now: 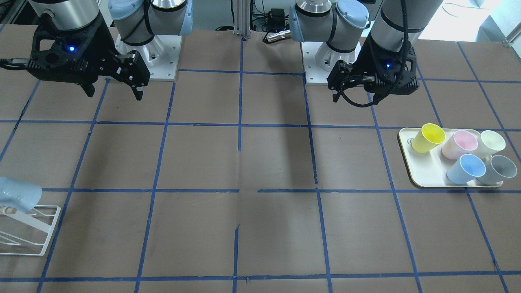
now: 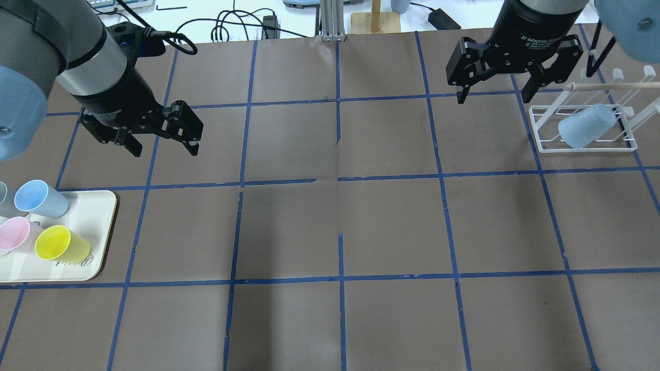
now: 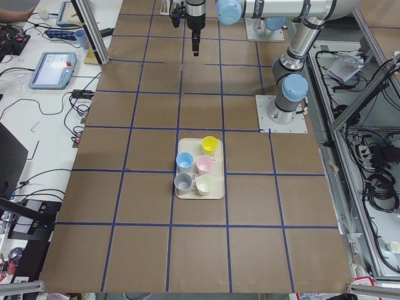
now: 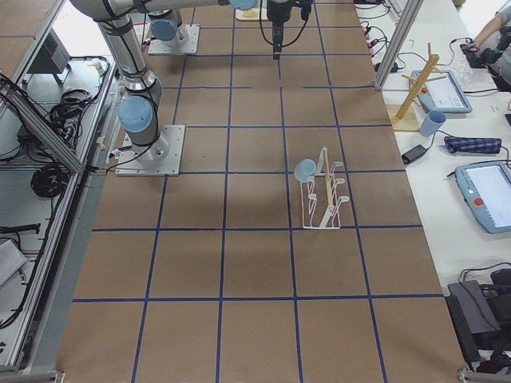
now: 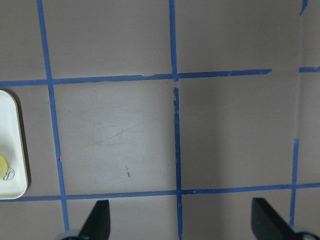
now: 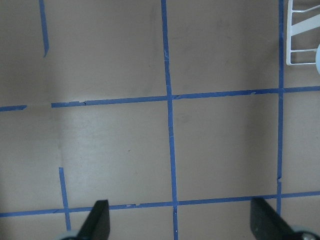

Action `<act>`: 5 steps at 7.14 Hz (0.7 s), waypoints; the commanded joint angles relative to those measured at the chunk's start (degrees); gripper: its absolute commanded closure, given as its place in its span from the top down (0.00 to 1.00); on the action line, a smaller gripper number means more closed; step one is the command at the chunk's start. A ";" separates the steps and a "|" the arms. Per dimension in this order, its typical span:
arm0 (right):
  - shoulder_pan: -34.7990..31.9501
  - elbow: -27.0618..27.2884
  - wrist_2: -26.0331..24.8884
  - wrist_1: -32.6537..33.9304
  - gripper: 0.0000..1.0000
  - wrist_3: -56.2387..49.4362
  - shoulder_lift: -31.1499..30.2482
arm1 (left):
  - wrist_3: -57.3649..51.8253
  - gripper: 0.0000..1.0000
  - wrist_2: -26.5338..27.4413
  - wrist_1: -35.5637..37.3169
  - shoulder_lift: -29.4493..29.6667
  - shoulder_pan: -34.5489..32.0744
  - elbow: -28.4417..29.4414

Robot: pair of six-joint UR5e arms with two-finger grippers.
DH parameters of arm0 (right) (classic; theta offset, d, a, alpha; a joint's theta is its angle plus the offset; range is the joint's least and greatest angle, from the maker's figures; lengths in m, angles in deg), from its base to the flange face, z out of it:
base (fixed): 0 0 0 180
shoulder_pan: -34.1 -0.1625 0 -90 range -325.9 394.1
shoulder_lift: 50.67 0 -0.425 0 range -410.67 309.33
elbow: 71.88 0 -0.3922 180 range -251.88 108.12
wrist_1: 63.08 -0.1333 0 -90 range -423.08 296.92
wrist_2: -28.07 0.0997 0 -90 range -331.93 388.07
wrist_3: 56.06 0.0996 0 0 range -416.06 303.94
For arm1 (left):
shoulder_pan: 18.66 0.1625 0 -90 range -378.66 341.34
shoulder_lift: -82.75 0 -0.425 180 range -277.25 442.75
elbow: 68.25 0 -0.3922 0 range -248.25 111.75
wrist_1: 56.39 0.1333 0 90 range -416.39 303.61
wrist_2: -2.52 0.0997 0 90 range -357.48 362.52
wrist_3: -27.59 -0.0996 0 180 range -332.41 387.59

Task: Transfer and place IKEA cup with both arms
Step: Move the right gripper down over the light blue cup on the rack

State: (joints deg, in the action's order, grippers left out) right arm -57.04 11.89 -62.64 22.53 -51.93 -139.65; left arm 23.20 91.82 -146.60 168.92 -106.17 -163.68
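Observation:
The pale-blue IKEA cup (image 2: pixel 588 126) lies on its side on a white wire rack (image 2: pixel 582 147) at the table's right end. It also shows in the front view (image 1: pixel 18 194) and the exterior right view (image 4: pixel 306 169). A near-identical blue cup (image 2: pixel 38 198) stands on a cream tray (image 2: pixel 98 216) at the left end. My left gripper (image 2: pixel 165 152) hovers open and empty above bare table beyond the tray. My right gripper (image 2: pixel 493 98) hovers open and empty just left of the rack. Both wrist views show only taped table between the fingertips (image 5: pixel 100 220) (image 6: pixel 100 220).
The tray (image 1: pixel 423 171) also holds a yellow cup (image 1: pixel 427 137), a pink cup (image 1: pixel 460 144), a cream cup (image 1: pixel 490 142) and a grey cup (image 1: pixel 498 169). The rack's corner shows in the right wrist view (image 6: pixel 302 45). Blue tape lines grid the brown table.

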 commanded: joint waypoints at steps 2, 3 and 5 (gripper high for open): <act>0.17 -0.09 0.27 0.00 1.00 -0.35 0.04 | -0.09 1.00 0.09 0.04 -0.13 -0.04 -0.01; 1.22 -0.01 0.36 0.17 1.00 -1.22 0.30 | -0.09 1.00 0.09 0.04 -0.13 -0.04 -0.01; 8.04 0.87 -0.16 1.31 1.00 -7.78 0.48 | -0.18 1.00 0.26 0.04 -0.04 0.05 -0.19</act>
State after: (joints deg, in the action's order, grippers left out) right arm -53.34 12.14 -62.58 23.13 -55.54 -139.31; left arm 23.05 91.91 -146.56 168.81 -106.19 -163.85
